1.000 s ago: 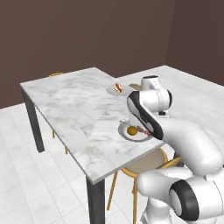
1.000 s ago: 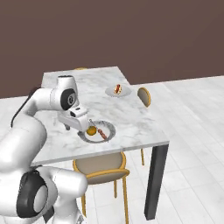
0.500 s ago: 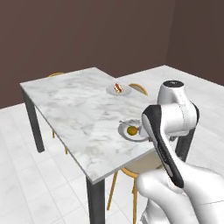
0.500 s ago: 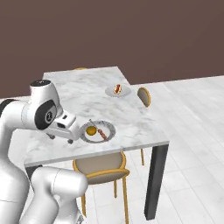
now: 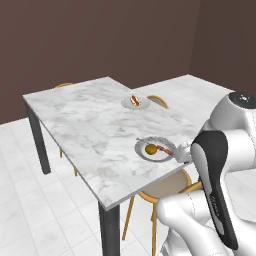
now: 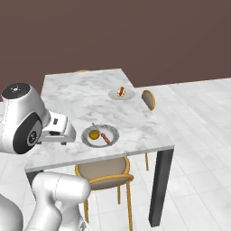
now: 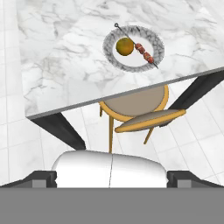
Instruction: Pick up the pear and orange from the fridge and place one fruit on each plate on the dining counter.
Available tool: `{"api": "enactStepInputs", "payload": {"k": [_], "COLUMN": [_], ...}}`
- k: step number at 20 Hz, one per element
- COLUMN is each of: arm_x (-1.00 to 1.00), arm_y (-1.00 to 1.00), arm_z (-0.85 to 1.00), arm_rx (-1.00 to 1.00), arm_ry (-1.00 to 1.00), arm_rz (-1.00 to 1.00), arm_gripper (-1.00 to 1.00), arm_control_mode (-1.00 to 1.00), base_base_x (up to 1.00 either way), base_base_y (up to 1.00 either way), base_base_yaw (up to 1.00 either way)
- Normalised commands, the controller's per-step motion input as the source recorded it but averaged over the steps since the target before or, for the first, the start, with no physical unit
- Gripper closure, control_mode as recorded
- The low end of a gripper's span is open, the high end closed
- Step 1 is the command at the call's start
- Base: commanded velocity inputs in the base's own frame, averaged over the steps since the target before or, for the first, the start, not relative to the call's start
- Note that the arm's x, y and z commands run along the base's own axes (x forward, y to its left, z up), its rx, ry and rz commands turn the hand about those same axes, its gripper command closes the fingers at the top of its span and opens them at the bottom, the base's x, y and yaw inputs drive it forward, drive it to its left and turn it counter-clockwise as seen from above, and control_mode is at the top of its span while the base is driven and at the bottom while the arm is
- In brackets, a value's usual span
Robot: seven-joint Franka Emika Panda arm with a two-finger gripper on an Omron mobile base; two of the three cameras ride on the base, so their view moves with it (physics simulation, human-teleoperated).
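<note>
- Orange (image 7: 125, 46) sat on the near plate (image 7: 154, 42) beside the skewer (image 7: 143, 52), on the worktop (image 5: 95, 120).
- Hand (image 6: 61, 131) hung spread and empty, near the plate.
- Best next: fetch the pear for the far plate (image 5: 141, 105).

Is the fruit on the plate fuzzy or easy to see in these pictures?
Hand view: the orange on the near plate looks sharp, with no glare. Left and right base views: it is small but clear, and the light is flat and even.

no readable text, label, brand, number or sign anywhere
</note>
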Motion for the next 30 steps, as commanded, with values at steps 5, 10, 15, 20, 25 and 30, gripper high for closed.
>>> {"api": "enactStepInputs", "payload": {"k": [5, 10, 15, 20, 25, 30], "arm_x": [0.00, -0.13, -0.11, 0.00, 0.00, -0.03], "arm_y": [0.00, 0.00, 0.00, 0.00, 0.00, 0.00], "arm_z": [0.33, 0.00, 0.00, 0.00, 0.00, 0.00], "arm_rx": [0.04, 0.01, 0.00, 0.00, 0.00, 0.00], "arm_ry": [0.00, -0.02, -0.04, 0.00, 0.00, 0.00], "arm_rz": [0.00, -0.01, -0.04, 0.00, 0.00, 0.00], "arm_gripper": [-1.00, -1.00, -1.00, -1.00, -1.00, -1.00], "arm_control_mode": [-1.00, -1.00, -1.00, -1.00, -1.00, 1.00], "base_base_x": [0.00, 0.00, 0.00, 0.00, 0.00, -0.71], "base_base_y": [0.00, 0.00, 0.00, 0.00, 0.00, -0.04], "base_base_yaw": [0.00, 0.00, 0.00, 0.00, 0.00, -0.13]}}
